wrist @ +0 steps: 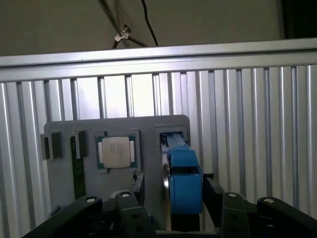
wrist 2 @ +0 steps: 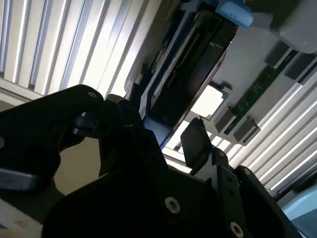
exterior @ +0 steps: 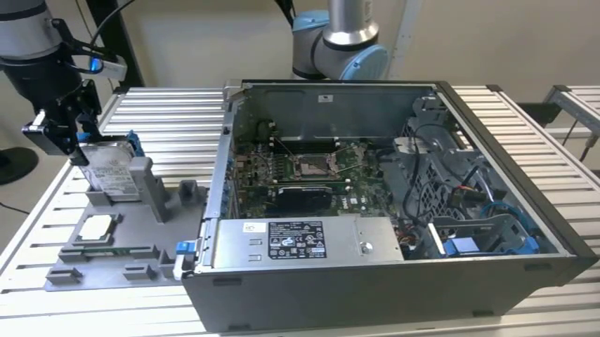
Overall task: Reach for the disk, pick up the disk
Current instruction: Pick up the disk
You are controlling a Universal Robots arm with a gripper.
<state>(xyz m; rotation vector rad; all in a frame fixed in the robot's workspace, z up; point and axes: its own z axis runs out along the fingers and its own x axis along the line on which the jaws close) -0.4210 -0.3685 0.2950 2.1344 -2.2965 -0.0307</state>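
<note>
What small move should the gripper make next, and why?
Probably close the gripper: in the first wrist view its fingers flank the upright disk, one each side, with a gap showing, so it looks positioned but not yet clamped.

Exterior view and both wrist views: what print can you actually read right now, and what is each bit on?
No text is legible.
White label on the disk: too small to read.
Black-and-white label on the power supply: too small to read.
Small white sticker on the computer case back wall: too small to read.
Processor chip: markings blurred.
</note>
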